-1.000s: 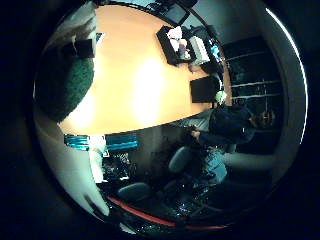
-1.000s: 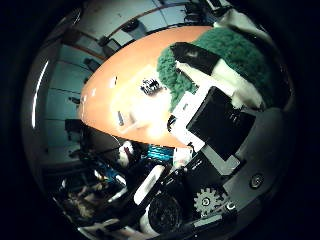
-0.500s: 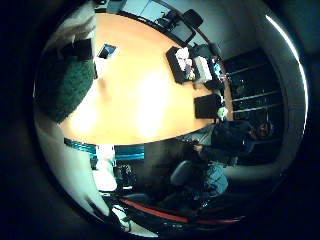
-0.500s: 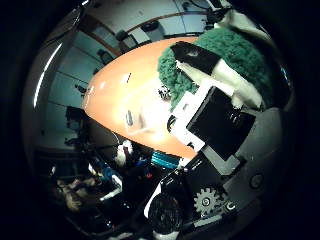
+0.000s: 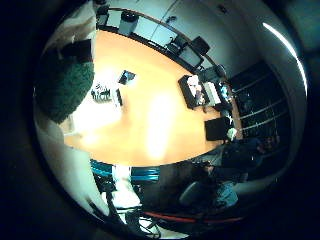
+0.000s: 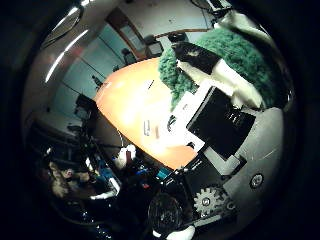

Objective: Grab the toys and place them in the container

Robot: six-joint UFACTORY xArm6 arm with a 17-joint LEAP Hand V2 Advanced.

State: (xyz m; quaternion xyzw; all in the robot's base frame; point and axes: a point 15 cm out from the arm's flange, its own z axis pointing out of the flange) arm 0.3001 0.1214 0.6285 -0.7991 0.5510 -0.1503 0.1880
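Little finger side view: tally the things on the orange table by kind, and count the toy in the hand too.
Green fuzzy toy, held in the hand: 1
Black tray with things in it: 1
Black box near the edge of the table: 1
Small dark things near the toy: at least 2, too small to tell apart
Total: at least 5

The toy [image 6: 235, 55] sits in the curled fingers of the hand [image 6: 220, 120], close against the palm — well above the table [image 5: 150, 115], where a tray [image 5: 200, 92] rests near one edge.
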